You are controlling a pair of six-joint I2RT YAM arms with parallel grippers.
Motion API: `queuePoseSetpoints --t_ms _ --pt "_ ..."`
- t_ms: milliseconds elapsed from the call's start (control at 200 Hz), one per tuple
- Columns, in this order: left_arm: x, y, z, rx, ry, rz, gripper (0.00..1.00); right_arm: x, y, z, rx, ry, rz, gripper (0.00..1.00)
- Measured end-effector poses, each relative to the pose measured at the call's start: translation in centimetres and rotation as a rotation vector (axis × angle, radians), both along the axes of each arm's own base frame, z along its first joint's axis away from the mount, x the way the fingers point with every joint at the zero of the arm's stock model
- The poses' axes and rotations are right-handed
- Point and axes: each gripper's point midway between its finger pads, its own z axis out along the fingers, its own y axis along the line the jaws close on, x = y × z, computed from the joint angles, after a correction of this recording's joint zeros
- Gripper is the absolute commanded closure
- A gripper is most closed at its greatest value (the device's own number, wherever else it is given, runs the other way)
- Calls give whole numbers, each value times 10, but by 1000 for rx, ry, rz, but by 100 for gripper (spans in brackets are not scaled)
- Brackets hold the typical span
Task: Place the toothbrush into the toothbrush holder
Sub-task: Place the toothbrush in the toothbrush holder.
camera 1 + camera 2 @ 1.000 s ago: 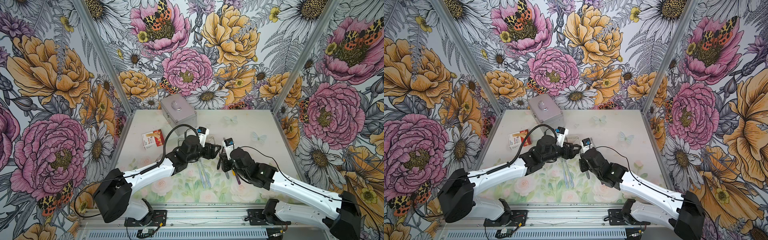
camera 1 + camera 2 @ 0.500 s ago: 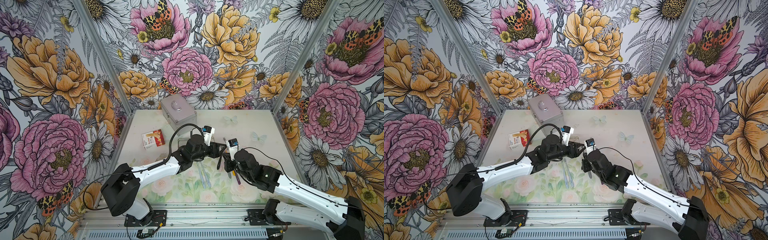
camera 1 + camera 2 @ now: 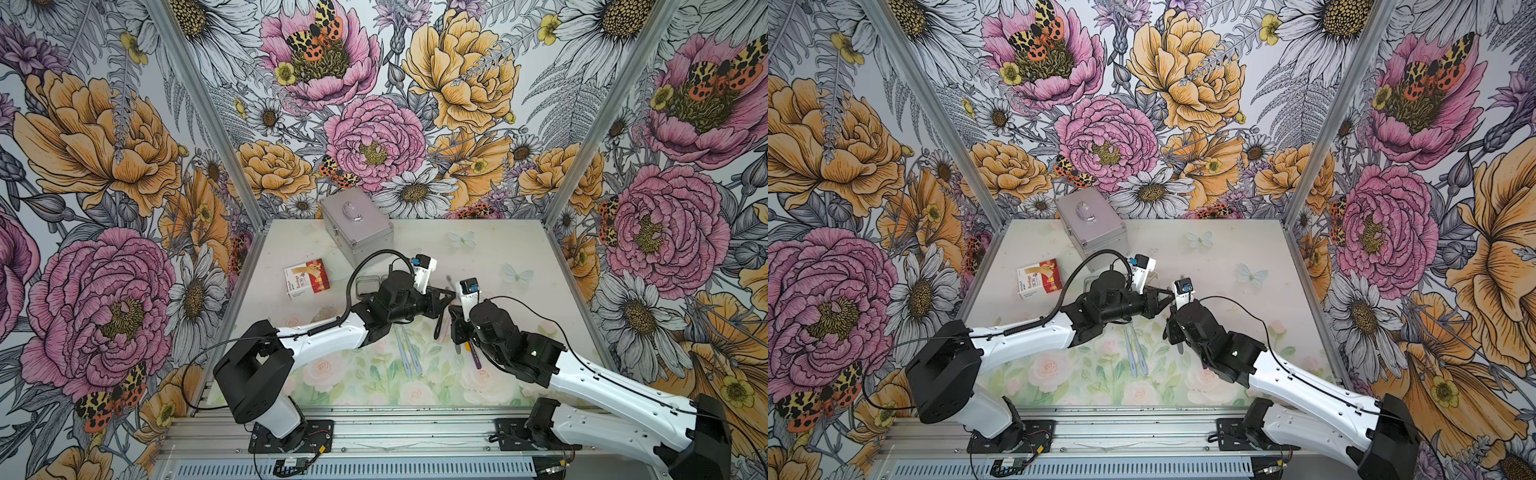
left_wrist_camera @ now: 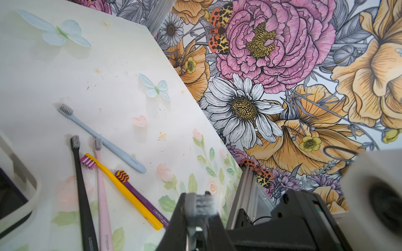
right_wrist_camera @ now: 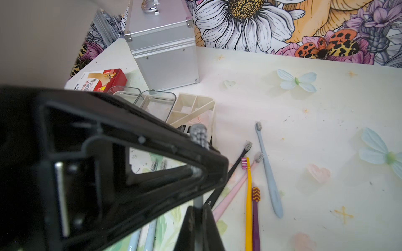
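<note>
left gripper (image 4: 199, 206): clamped on the grey toothbrush (image 5: 199, 134) near its head
right gripper (image 5: 198, 226): clamped on the handle, clear only from right wrist
toothbrush holder (image 5: 193, 108): near silver case (image 5: 165, 54), mostly hidden in both top views

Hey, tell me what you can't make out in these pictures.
Toothbrush holder: in the right wrist view much of it sits behind the left pincer; in both top views the left arm covers most.
Grey toothbrush: head blurred in the left wrist view.
Black toothbrush: lettering cut off at that view's edge.

silver metal case (image 3: 357, 226) at the back, red-and-white bandage box (image 3: 306, 279) near it
</note>
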Motion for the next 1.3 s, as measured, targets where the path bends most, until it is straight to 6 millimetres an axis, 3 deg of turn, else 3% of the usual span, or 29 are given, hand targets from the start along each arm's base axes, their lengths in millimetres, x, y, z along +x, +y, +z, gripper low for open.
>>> queuePoseSetpoints --t_ms 435,886,1136,1301 --pt "1 -1 4 -9 -36 -8 100 2 -3 4 6 -21 -18 100" --pt "4 9 17 39 -143 5 100 -1 -12 10 43 -45 -48 54" --pt "26 25 30 118 -254 80 100 0 -24 11 45 -70 -94 43" --pt "40 35 63 160 -404 147 100 5 -37 9 37 -79 -153 41"
